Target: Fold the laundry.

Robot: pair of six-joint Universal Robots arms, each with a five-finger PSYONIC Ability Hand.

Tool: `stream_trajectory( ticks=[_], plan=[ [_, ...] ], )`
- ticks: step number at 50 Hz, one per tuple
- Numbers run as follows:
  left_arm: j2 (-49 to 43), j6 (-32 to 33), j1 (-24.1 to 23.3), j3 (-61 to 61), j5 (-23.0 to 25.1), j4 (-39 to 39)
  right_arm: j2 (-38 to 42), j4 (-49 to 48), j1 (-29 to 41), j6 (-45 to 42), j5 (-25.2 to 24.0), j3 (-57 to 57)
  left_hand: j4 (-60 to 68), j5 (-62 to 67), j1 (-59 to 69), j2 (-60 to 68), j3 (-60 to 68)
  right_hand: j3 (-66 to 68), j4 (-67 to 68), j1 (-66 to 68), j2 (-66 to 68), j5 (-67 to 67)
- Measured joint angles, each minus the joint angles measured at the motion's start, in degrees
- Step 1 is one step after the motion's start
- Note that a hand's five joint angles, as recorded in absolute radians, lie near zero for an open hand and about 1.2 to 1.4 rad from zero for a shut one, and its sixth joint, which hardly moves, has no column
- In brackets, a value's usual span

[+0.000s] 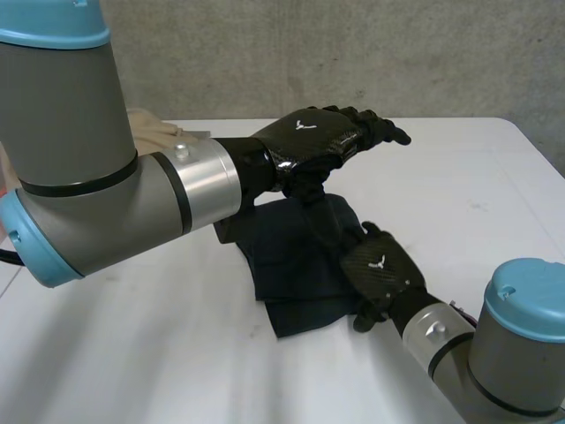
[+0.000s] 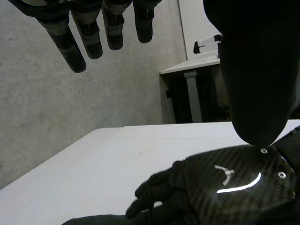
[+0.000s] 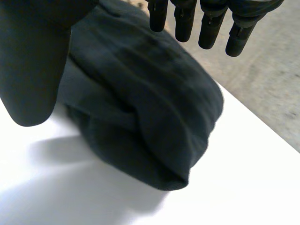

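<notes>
dark navy folded cloth lay mid white table, bunched into a thick pad with a rounded fold along one edge. left hand hung in the air above the cloth's far edge, fingers straight and spread, thumb apart from them, nothing in it. right hand sat at the cloth's near right edge, back of the hand up. in the right wrist view its fingers were straight and slack at and past the cloth's upper edge, thumb off to one side, no fabric pinched. could not tell if the palm touched the cloth. in the left wrist view the right hand was below the left palm, with the cloth's dark edge just beside its fingertips. left arm cut across the head view and hid the cloth's far left corner and part of a beige crumpled cloth at the table's far left edge, well apart from the navy one. grey concrete wall ran behind the table. the left wrist view had a white desk with dark legs against that wall, beyond the table.
</notes>
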Motion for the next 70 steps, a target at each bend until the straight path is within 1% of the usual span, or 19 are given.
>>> stream_trajectory(
  ticks=[6, 9, 14, 19, 23, 30, 32, 33, 35, 37, 39, 44, 51, 55, 57, 58, 59, 64, 70],
  plan=[
    [0.11, -0.28, 0.30, 0.71, -1.70, 0.15, -0.08, 1.50, 0.93, 6.44, 5.00, -3.61, 0.00, 0.00, 0.00, 0.00, 0.00, 0.00, 0.00, -0.19, -0.14, 0.00],
    [0.15, -0.32, 0.32, 1.03, -2.53, 0.22, 0.12, 2.01, 0.57, 9.00, 6.14, -5.00, 0.00, 0.00, 0.00, 0.00, 0.00, 0.00, 0.00, -0.19, -0.14, 0.00],
    [0.30, -0.35, 0.30, 1.20, -3.46, 0.54, 1.61, 4.27, -1.03, 16.66, 7.62, -7.64, 0.00, 0.00, 0.00, 0.00, 0.00, 0.00, 0.00, -0.19, -0.14, 0.00],
    [0.45, -0.28, 0.24, 0.80, -3.60, 0.89, 4.46, 8.56, -2.97, 24.92, 7.51, -10.26, 0.00, 0.00, 0.00, 0.00, 0.00, 0.00, 0.00, -0.19, -0.14, 0.00],
    [0.49, -0.22, 0.20, 0.34, -3.56, 1.21, 7.31, 11.57, -4.23, 30.22, 6.46, -12.40, 0.00, 0.00, 0.00, 0.00, 0.00, 0.00, 0.00, -0.19, -0.14, 0.00],
    [0.58, -0.26, 0.14, -0.47, -3.51, 1.99, 10.67, 12.76, -4.63, 31.68, 3.22, -14.58, 0.00, 0.00, 0.00, 0.00, 0.00, 0.42, 0.36, 1.21, 1.14, 0.22],
    [0.66, -0.30, 0.13, -0.68, -3.51, 2.21, 11.35, 12.59, -4.52, 31.30, 2.46, -15.16, 0.00, 0.00, 0.00, 0.00, 0.00, 5.91, 5.71, 7.74, 7.91, 5.38],
    [0.71, -0.32, 0.13, -0.78, -3.51, 2.32, 11.75, 12.49, -4.45, 31.08, 2.16, -15.54, 0.00, 0.00, 0.00, 0.00, 0.00, 13.50, 12.09, 14.89, 15.88, 11.77],
    [0.86, -0.35, 0.14, -1.03, -3.53, 2.54, 12.74, 12.26, -4.31, 30.63, 1.73, -16.56, 0.00, 0.00, 0.00, 0.00, 0.00, 33.68, 33.74, 29.98, 35.99, 31.88],
    [1.05, -0.37, 0.17, -1.29, -3.58, 2.73, 13.72, 12.08, -4.26, 30.25, 1.65, -17.74, 0.00, 0.00, 0.00, 0.00, 0.00, 45.75, 48.10, 39.87, 47.39, 43.36],
    [1.28, -0.38, 0.22, -1.60, -3.65, 2.94, 14.84, 11.99, -4.30, 29.84, 1.75, -19.11, 0.00, 0.00, 0.00, 0.00, 0.00, 50.42, 54.41, 45.49, 52.95, 47.80],
    [2.12, -0.40, 0.42, -2.66, -3.80, 3.82, 17.32, 11.64, -5.64, 27.72, 2.99, -23.76, 0.00, 0.00, 0.00, 0.00, 0.00, 53.10, 56.25, 48.92, 56.11, 47.99],
    [3.41, -0.66, 0.71, -3.88, -3.87, 5.57, 21.86, 10.59, -10.68, 23.75, 5.61, -33.84, 0.00, 0.00, 0.00, 0.00, 0.00, 53.10, 56.27, 51.71, 56.11, 48.00],
    [4.02, -1.13, 0.68, -4.00, -3.91, 6.30, 27.87, 11.73, -16.31, 22.73, 9.15, -45.63, 0.00, 0.00, 0.00, 0.00, 0.00, 53.10, 56.27, 52.37, 56.11, 50.57],
    [4.12, -1.27, 0.66, -3.96, -3.92, 6.39, 29.85, 12.63, -17.94, 22.68, 10.41, -49.34, 0.00, 0.00, 0.00, 0.00, 0.00, 53.10, 56.27, 52.37, 56.11, 50.81],
    [4.24, -1.45, 0.59, -3.89, -3.95, 6.48, 33.19, 14.33, -20.45, 22.64, 12.36, -55.43, 0.00, 0.00, 0.00, 0.00, 0.00, 53.10, 56.27, 52.37, 56.11, 51.26],
    [4.26, -1.48, 0.57, -3.87, -3.96, 6.50, 33.93, 14.72, -20.97, 22.63, 12.74, -56.77, 0.00, 0.00, 0.00, 0.00, 0.00, 53.10, 56.27, 52.37, 56.11, 51.34],
    [4.38, -1.70, 0.29, -3.84, -4.12, 6.55, 43.84, 20.76, -27.61, 22.03, 17.66, -74.37, 0.00, 0.00, 0.00, 0.00, 0.00, 53.10, 56.40, 52.37, 56.11, 51.43],
    [4.27, -1.60, 0.03, -4.02, -4.27, 6.54, 51.35, 24.92, -32.91, 21.64, 20.72, -88.02, 0.00, 0.00, 0.00, 0.00, 0.00, 53.10, 56.51, 52.37, 56.11, 51.43]
  ],
)
